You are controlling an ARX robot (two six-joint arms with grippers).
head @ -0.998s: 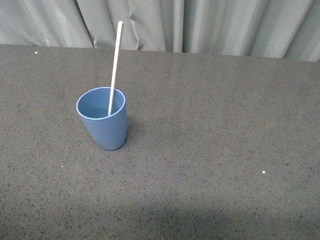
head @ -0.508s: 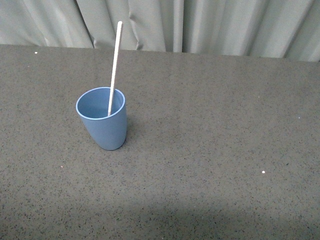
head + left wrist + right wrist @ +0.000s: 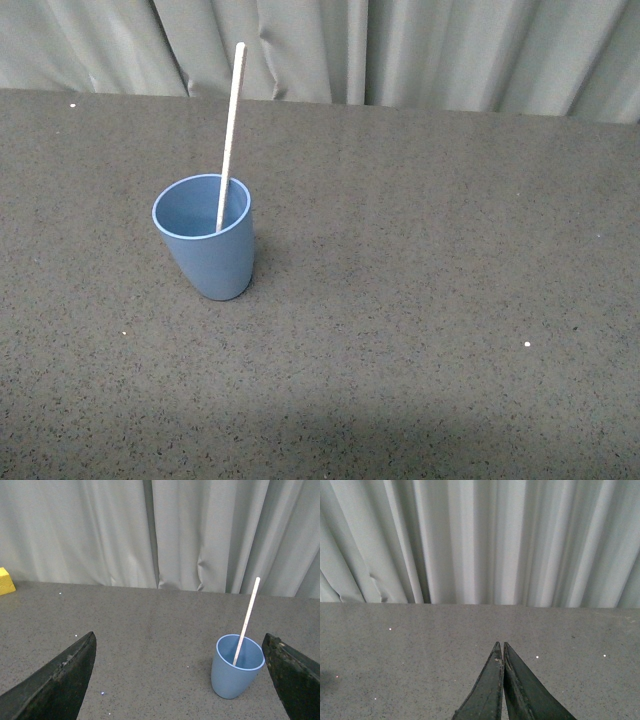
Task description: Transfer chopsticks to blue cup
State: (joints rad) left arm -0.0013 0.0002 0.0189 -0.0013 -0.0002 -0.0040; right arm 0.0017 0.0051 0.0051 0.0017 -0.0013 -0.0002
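The blue cup [image 3: 205, 245] stands upright on the dark speckled table, left of centre in the front view. The chopstick [image 3: 231, 130] stands in it, leaning against the rim, its top well above the cup. Neither arm shows in the front view. In the left wrist view the cup [image 3: 236, 668] and the chopstick [image 3: 247, 617] lie ahead, close to one fingertip. My left gripper [image 3: 180, 642] is open wide and empty, back from the cup. My right gripper [image 3: 500, 646] is shut and empty over bare table, with no cup in its view.
Grey curtains [image 3: 400, 50] hang along the table's far edge. A yellow block [image 3: 6, 581] sits at the edge of the left wrist view, far from the cup. The dark table [image 3: 450, 300] stretches to the right of the cup.
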